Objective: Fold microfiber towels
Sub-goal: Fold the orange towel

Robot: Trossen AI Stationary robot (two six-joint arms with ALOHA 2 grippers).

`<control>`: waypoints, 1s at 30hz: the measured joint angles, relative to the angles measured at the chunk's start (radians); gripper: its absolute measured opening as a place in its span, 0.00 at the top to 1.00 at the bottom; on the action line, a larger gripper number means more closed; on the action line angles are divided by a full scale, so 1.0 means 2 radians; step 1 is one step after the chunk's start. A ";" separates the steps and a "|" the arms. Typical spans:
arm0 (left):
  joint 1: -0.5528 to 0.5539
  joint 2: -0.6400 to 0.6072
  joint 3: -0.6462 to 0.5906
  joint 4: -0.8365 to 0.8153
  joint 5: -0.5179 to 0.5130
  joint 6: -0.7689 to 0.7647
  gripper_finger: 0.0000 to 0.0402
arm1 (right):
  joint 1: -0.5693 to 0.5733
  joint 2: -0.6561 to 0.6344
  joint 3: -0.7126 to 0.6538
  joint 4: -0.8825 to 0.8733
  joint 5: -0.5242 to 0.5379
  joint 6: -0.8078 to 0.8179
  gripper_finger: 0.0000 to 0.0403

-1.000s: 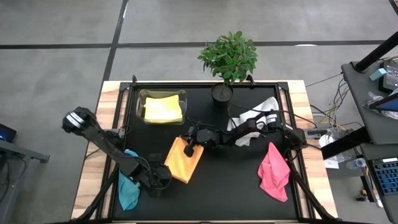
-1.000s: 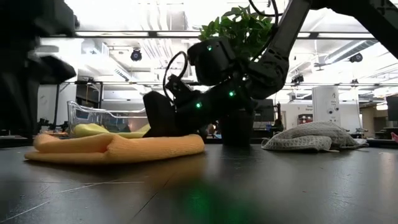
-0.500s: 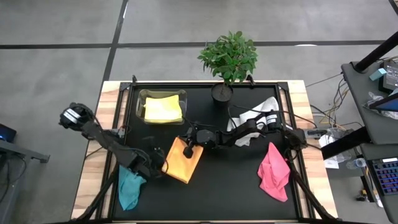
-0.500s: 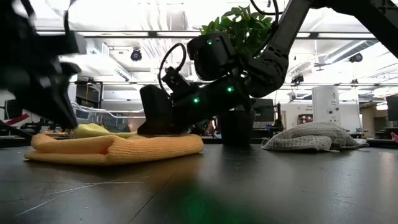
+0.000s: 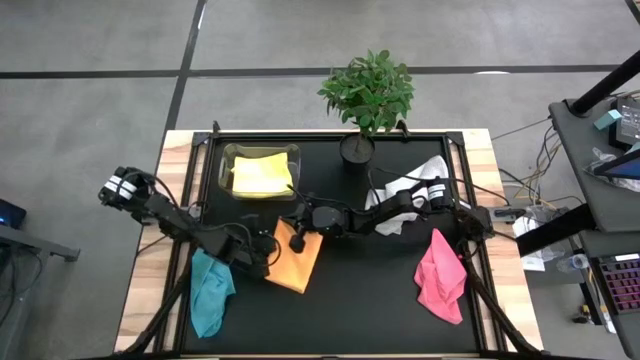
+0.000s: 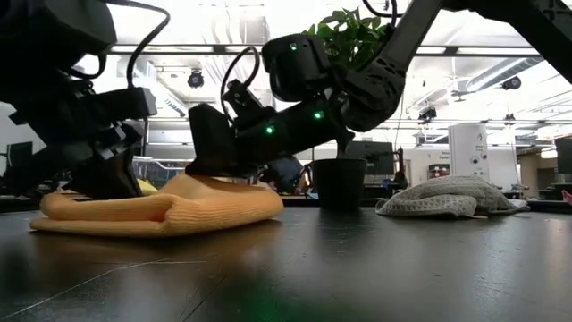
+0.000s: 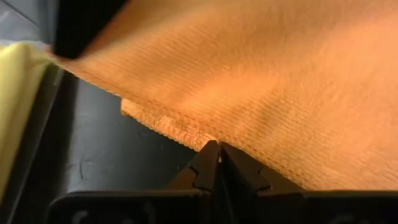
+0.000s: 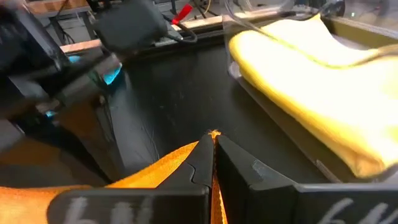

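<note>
Both end effectors pinch the orange towel [image 5: 296,262] at centre-left of the table [image 5: 370,300].

We see the left end effector [image 5: 266,259] closed on the towel's left edge and the right end effector [image 5: 297,239] closed on its upper corner, lifting it slightly. The yellow towel [image 5: 261,176] lies in the clear box [image 5: 226,158] at upper left, the teal towel [image 5: 209,294] at lower left, the pink towel [image 5: 439,276] at lower right, the white-grey towel [image 5: 415,184] right of centre.
</note>
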 joint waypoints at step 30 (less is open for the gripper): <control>0.003 -0.031 0.004 0.024 0.096 0.029 0.98 | -0.006 0.043 0.076 -0.104 -0.029 -0.003 0.90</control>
